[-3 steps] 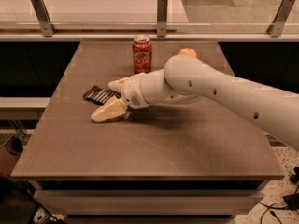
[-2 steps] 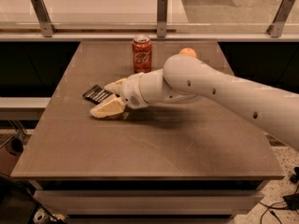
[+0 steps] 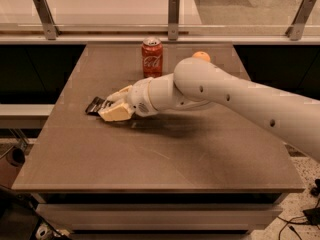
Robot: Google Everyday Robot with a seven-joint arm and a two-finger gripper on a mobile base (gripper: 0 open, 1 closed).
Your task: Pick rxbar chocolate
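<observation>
The rxbar chocolate (image 3: 94, 105), a flat black bar with white lettering, lies on the left part of the brown table (image 3: 165, 159). My gripper (image 3: 108, 107) reaches in from the right, low over the table. Its two cream fingers (image 3: 116, 113) are closed in on the bar's right end, one on each long side. Only the bar's left end shows past the fingertips. The bar still rests on the table top. The white arm (image 3: 240, 99) stretches across from the right edge of the view.
A red soda can (image 3: 152, 57) stands upright at the back middle of the table. A round orange fruit (image 3: 201, 56) sits behind the arm at the back right. A glass rail with metal posts (image 3: 173, 15) runs behind the table.
The two fingers have come closer together around the bar's right end. The gripper has shifted slightly left and down. The bar has shifted slightly left and toward the front; the can and orange have not moved.
</observation>
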